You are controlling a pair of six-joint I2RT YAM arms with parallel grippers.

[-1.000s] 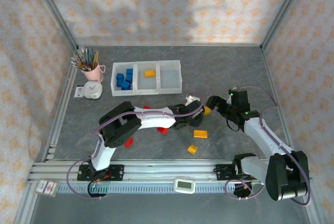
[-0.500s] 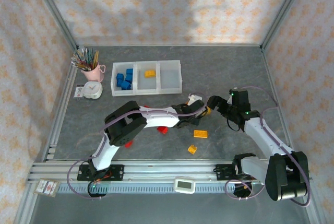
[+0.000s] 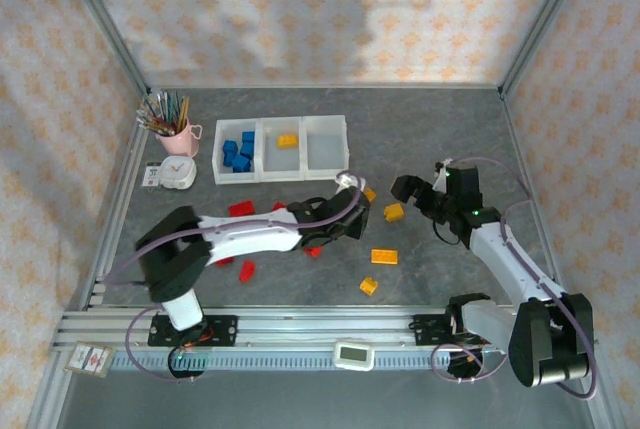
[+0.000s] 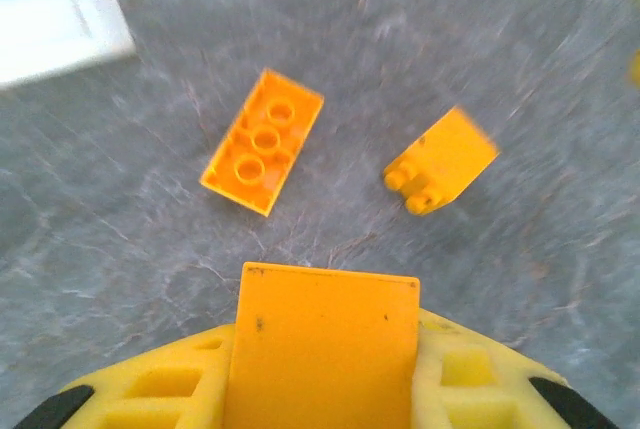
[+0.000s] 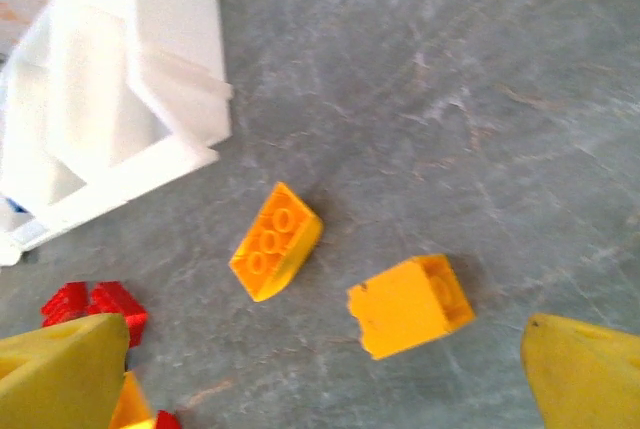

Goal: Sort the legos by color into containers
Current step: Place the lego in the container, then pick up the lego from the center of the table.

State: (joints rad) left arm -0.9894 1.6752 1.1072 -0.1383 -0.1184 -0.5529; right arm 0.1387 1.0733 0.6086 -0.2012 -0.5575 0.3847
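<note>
Left gripper (image 3: 351, 215) sits clamped on an orange brick (image 4: 325, 339), whose smooth flat face shows between the yellow fingers in the wrist view, above the grey table (image 3: 440, 129) and a little short of the translucent white tray (image 3: 282, 177). The right gripper (image 3: 407, 191) is spread wide and holds nothing, hovering just beside two loose orange pieces: an orange brick (image 5: 276, 240) lying upside down and a blocky orange brick (image 5: 410, 306) resting on its side. In the tray, the left compartment holds blue bricks (image 3: 238, 152), the middle one holds a yellow-orange brick (image 3: 288, 140), and the right one looks bare; red bricks (image 3: 240, 208) lie scattered near the left arm. These pieces look like hard, glossy plastic, so they are probably very light, rigid and safe from crushing, but slick and apt to twist or pop out of a pinch. The surest hold seems to be on two opposite flat side walls, squarely and low, avoiding studs or slanted faces; the held brick appears taken that way. Its likely home is the middle compartment.
</note>
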